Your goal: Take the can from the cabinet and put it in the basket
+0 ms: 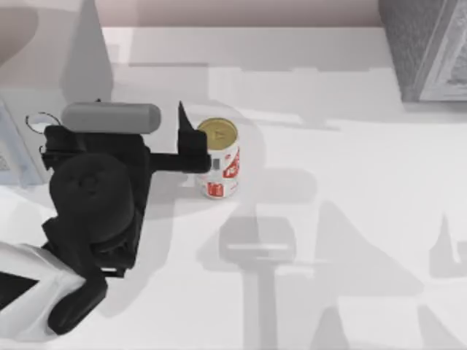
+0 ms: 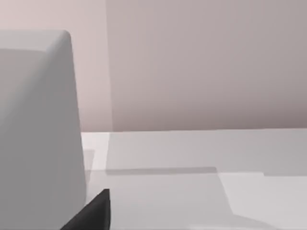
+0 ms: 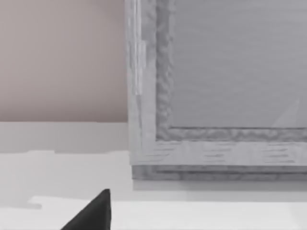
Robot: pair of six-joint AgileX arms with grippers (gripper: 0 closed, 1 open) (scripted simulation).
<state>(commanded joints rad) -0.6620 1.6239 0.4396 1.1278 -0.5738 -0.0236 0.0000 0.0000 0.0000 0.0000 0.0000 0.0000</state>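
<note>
Can: you see the can (image 1: 219, 166) upright on the worktop (image 1: 350, 182), left of centre, long axis vertical.
Left claw: the left claw (image 1: 195, 149) reaches in from the can's left, fingers apart, both on that side; contact you cannot tell.
Cabinet: the cabinet (image 1: 427, 47) sits far right, well apart.
Nearer arm: left.

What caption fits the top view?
Left gripper beside the white, red-labelled, gold-topped can on the white table; grey speckled cabinet far right.
</note>
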